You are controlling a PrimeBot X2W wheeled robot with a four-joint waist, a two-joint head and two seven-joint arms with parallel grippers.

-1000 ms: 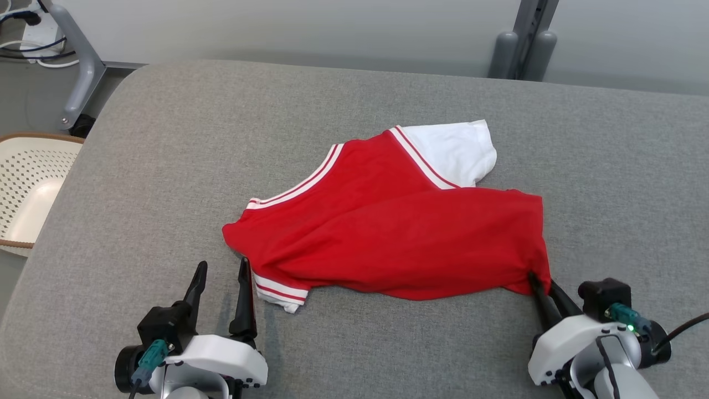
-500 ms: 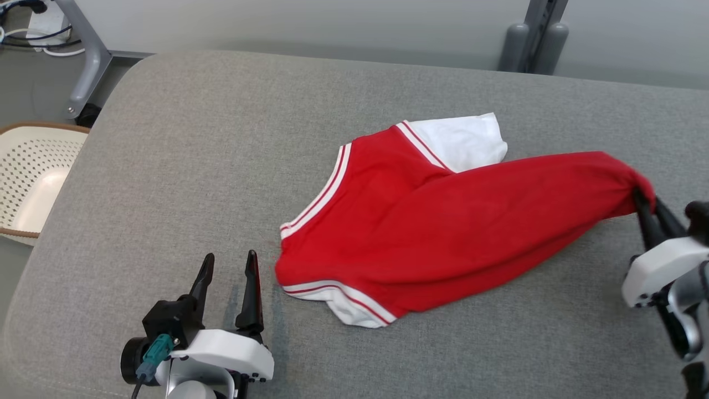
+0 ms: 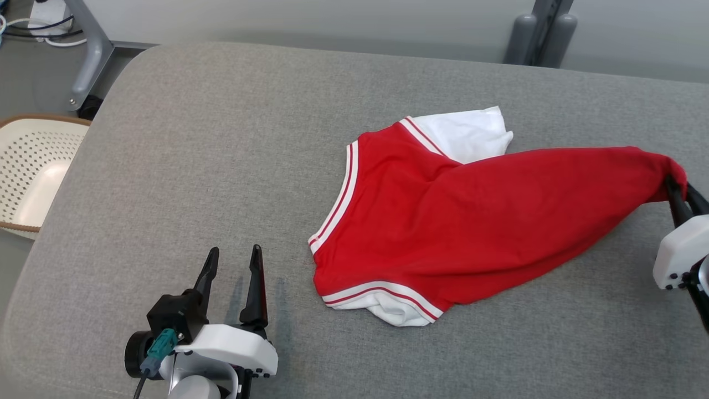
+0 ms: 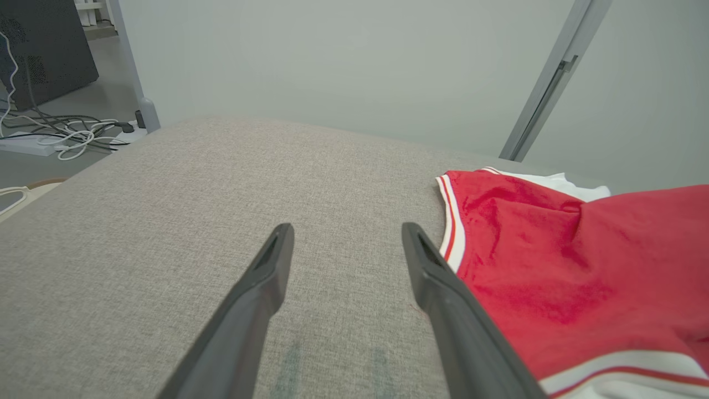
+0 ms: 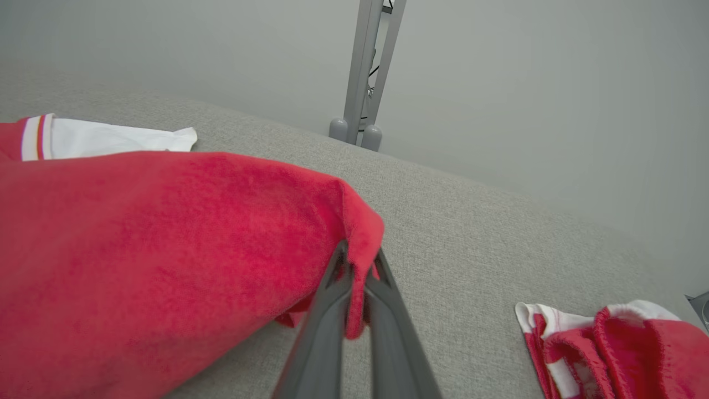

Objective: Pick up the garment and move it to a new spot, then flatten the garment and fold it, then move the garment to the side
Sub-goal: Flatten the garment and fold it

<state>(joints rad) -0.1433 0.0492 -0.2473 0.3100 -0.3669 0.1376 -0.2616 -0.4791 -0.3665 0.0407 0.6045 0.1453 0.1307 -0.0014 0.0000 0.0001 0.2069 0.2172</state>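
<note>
Logging the right tool: we found it clamped on a red corner of the shirt, that corner lifted and drawn toward the bench's right edge. The rest lay mid-bench, white sleeves showing. We noted the left tool wide, holding nothing, just left of the shirt, not touching.
</note>
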